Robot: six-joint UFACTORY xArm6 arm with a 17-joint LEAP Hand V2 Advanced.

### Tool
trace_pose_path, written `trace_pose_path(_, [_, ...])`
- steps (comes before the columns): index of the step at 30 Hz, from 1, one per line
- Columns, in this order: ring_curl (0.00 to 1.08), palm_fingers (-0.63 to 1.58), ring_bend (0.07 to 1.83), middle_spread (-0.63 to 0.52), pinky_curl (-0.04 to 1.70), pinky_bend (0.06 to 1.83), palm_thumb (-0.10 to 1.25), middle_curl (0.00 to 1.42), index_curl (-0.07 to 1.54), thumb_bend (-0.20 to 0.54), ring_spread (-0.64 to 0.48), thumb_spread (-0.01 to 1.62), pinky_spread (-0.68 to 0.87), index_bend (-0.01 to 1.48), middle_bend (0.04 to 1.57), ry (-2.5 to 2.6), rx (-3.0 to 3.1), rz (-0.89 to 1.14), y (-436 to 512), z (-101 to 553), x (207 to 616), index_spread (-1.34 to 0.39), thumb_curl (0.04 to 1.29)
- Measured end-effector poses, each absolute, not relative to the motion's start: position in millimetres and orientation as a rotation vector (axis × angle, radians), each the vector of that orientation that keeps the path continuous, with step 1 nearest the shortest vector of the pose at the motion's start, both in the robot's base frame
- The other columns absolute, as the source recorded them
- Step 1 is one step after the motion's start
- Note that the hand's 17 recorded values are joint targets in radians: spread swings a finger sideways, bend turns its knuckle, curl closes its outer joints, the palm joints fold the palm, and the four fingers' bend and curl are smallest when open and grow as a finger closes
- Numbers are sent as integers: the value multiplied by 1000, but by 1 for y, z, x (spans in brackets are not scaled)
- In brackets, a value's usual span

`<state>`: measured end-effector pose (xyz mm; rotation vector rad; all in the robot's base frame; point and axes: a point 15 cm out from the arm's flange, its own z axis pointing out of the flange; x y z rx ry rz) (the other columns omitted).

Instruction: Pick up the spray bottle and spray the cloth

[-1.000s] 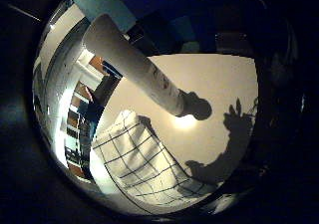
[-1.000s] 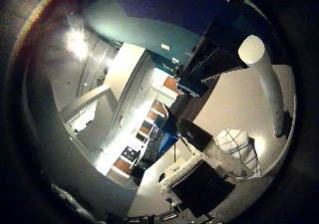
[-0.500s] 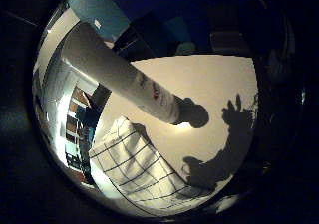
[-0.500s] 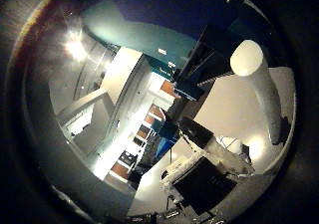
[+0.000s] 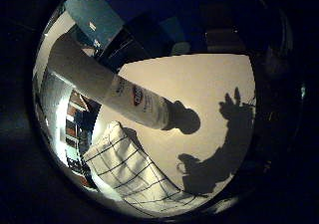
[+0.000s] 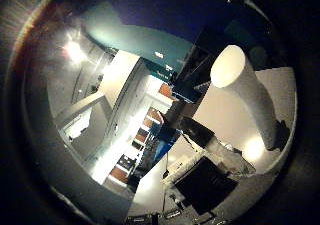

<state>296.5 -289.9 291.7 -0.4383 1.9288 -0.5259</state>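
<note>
A white spray bottle (image 5: 120, 85) stands upright on a beige table (image 5: 214, 80). It is tall and round, with a printed label low on its side, and it fills a good part of the right little finger side palm view, so it is close to the palm. A white cloth with a dark checked pattern (image 5: 130, 169) lies bunched up on the table right beside the bottle's base. In the right thumb side palm view the bottle (image 6: 245, 95) rises from the table with its rounded top towards the camera. The right hand is over the table next to the bottle.
A dark shadow (image 5: 224, 134) falls on the table beyond the bottle. Past the table's edge are a teal wall (image 6: 140, 30), shelves with coloured items (image 5: 72, 124) and a dark piece of furniture (image 6: 205, 190).
The bottle has grown larger in both views over the last second: the palm has moved closer to it. The cloth and the bottle stay where they were on the table.
</note>
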Motion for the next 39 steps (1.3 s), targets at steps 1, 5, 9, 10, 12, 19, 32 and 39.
trace_pose_path(1, [335,160,570,127,308,401,763,403,291,-26,120,997,349,156,281,1930,-437,-523,-290,291,297,-121,392])
trace_pose_path(5, [336,160,569,127,308,407,761,402,290,-25,119,1000,352,158,283,1946,-435,-498,-289,279,298,-121,392])
trace_pose_path(9, [340,165,580,118,307,405,757,404,292,-25,120,1001,353,158,289,1954,-431,-486,-290,272,298,-122,396])
trace_pose_path(10, [340,164,581,116,306,405,757,404,292,-25,117,1001,353,158,290,1957,-428,-480,-290,270,298,-122,397])
trace_pose_path(12, [340,164,582,114,306,405,756,404,293,-25,112,1001,354,159,290,1962,-426,-470,-290,266,299,-119,398])
trace_pose_path(19, [344,167,592,112,308,408,748,408,292,-24,108,1010,352,157,294,1959,-430,-454,-292,261,307,-118,397])
trace_pose_path(32, [350,186,619,92,308,437,747,418,294,-24,110,1012,345,160,324,1936,-421,-444,-309,269,329,-109,399])
trace_pose_path(39, [357,210,645,76,309,451,755,429,297,-24,88,1010,336,157,353,1940,-407,-417,-320,264,342,-119,396])
